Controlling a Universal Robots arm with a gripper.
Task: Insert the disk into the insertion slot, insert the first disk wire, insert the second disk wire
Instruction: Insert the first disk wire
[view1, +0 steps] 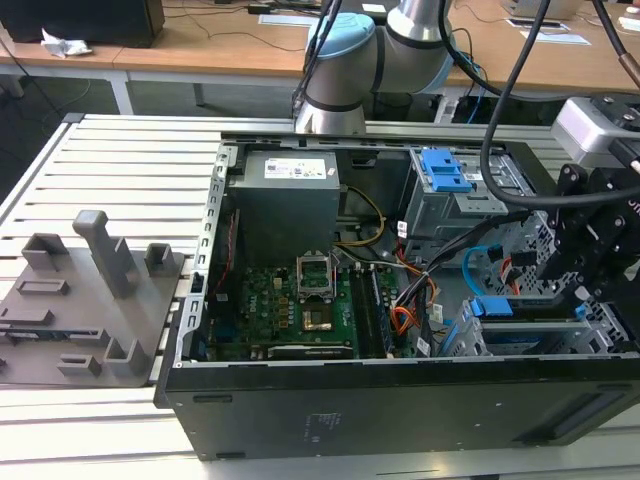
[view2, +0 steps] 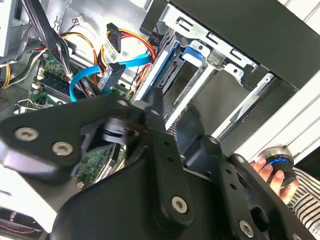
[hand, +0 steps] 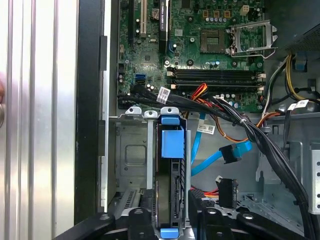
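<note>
Hovering over the computer case's (view1: 300, 410) drive-cage corner: gripper (view1: 575, 275). Disk (hand: 170, 190) sits on edge in insertion slot (hand: 151, 150). Grip apart or clamped: apart.
</note>
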